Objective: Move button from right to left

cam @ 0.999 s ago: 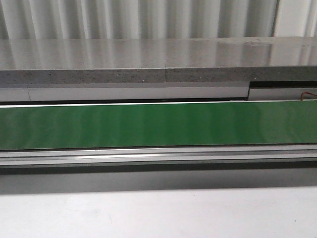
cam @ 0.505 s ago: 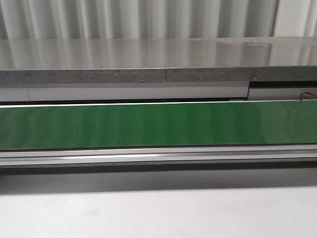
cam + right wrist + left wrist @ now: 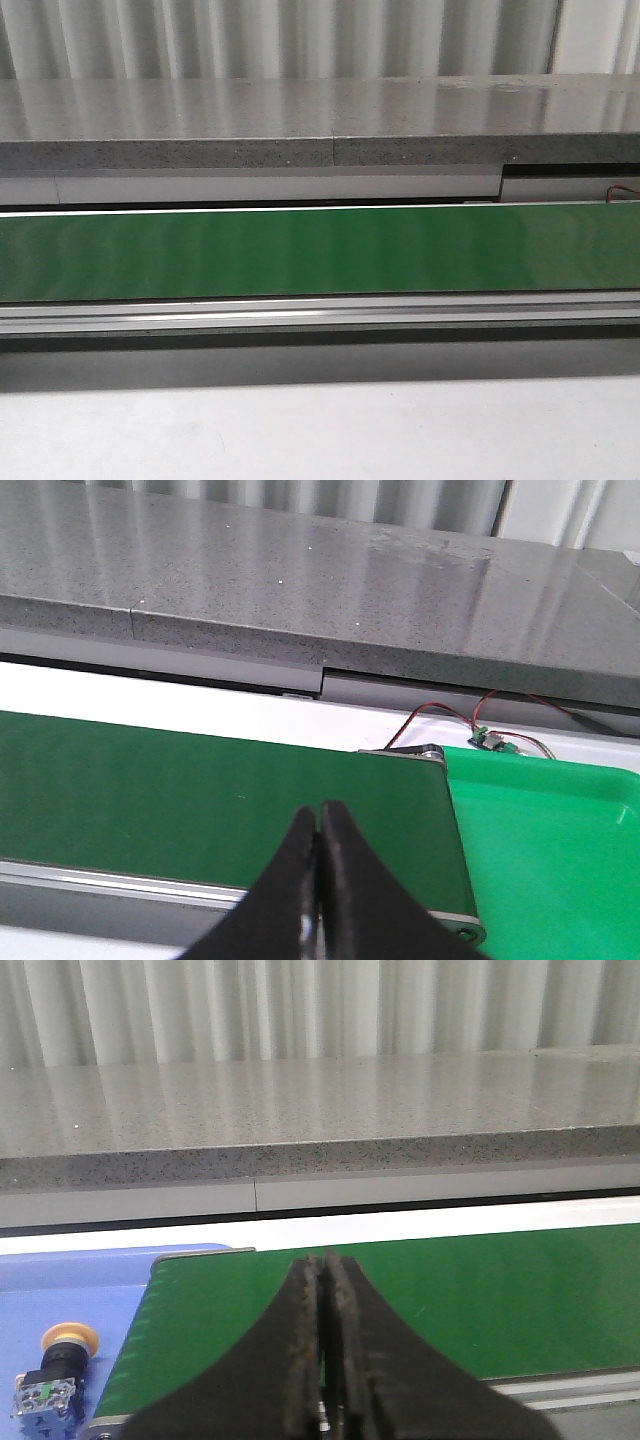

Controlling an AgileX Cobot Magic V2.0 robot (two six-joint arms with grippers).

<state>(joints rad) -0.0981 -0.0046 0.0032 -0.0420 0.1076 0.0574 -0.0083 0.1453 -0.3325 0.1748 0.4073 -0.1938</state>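
The button (image 3: 58,1365), with a yellow-orange cap, black middle and blue-grey base, lies on its side on a blue tray (image 3: 70,1290) beside the end of the green belt (image 3: 480,1300), seen only in the left wrist view. My left gripper (image 3: 323,1265) is shut and empty above the belt, apart from the button. My right gripper (image 3: 319,813) is shut and empty above the belt's other end (image 3: 200,790). Neither gripper shows in the front view, where the belt (image 3: 320,250) carries nothing.
A green tray (image 3: 560,860) sits past the belt's end in the right wrist view, with a small circuit board and red-black wires (image 3: 490,742) behind it. A grey stone-like ledge (image 3: 320,120) runs behind the belt. An aluminium rail (image 3: 320,312) edges the belt's front.
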